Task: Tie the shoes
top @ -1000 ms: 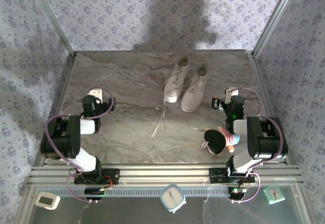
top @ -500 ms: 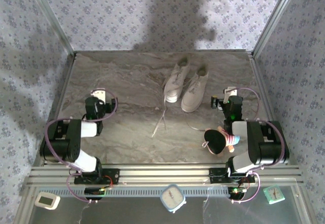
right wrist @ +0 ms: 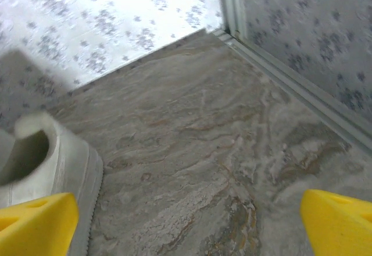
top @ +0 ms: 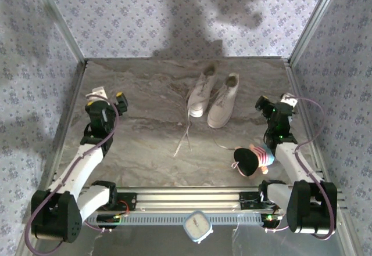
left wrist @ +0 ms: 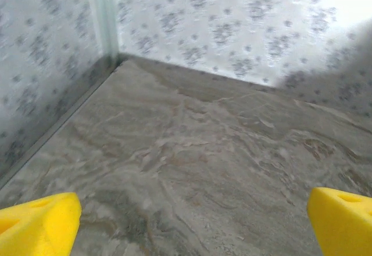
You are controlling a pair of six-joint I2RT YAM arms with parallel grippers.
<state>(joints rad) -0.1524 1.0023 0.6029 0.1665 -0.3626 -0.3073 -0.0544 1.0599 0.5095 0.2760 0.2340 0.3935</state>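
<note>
Right tool [right wrist: 186,227], yellow foam wedge pads [right wrist: 36,224], white shoes [top: 222,105]

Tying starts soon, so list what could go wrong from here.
1. The loose laces lie thin and flat on the marble table; the open left end effector may pinch them badly.
2. The plush toy sits by the right arm; the right end effector could knock it onto a lace.
3. The white sneakers lie side by side; tugging one may drag both.

White shoes [top: 224,102] side by side, laces [top: 185,137] trailing loose
</note>
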